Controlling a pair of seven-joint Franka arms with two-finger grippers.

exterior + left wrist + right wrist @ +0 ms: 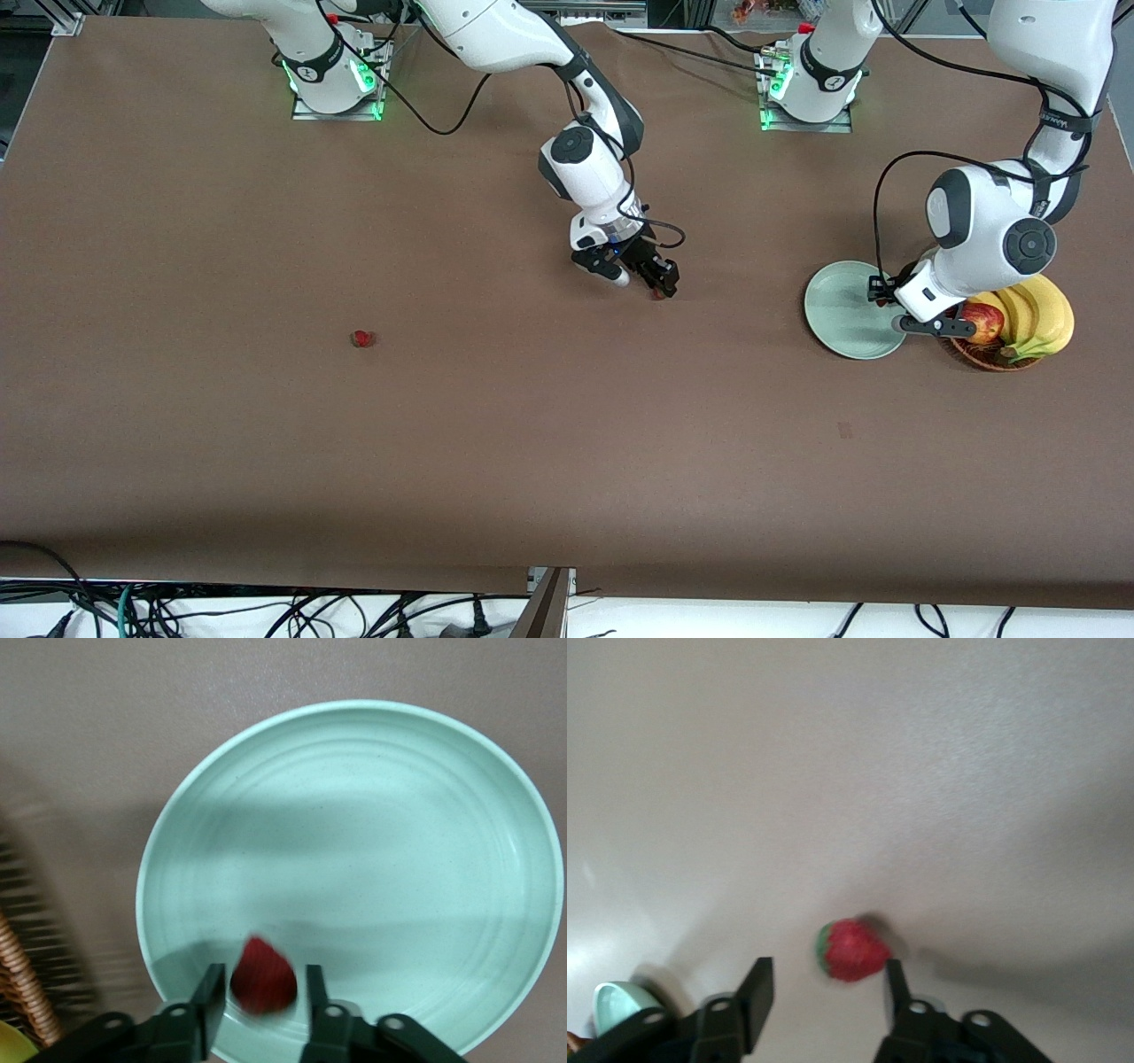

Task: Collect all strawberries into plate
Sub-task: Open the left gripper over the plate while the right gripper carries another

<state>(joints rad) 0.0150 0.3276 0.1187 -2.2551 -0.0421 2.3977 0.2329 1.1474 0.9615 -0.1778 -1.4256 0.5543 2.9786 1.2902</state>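
Observation:
The pale mint-green plate [842,310] lies near the left arm's end of the table, beside the basket. My left gripper [890,307] hangs over the plate's basket-side edge. In the left wrist view [263,973] it is open, and a blurred strawberry [263,979] sits between the fingers, touching neither, over the plate [372,842]. My right gripper [651,285] is low over the table's middle. It is open [827,966] around a second strawberry [850,950] that lies on the table close to one finger. A third strawberry [362,338] lies toward the right arm's end.
A brown wicker basket [983,354] with a red-yellow apple [982,321] and bananas [1036,323] stands right beside the plate. Its weave shows in the left wrist view [27,992]. The plate's edge also shows in the right wrist view [616,1003].

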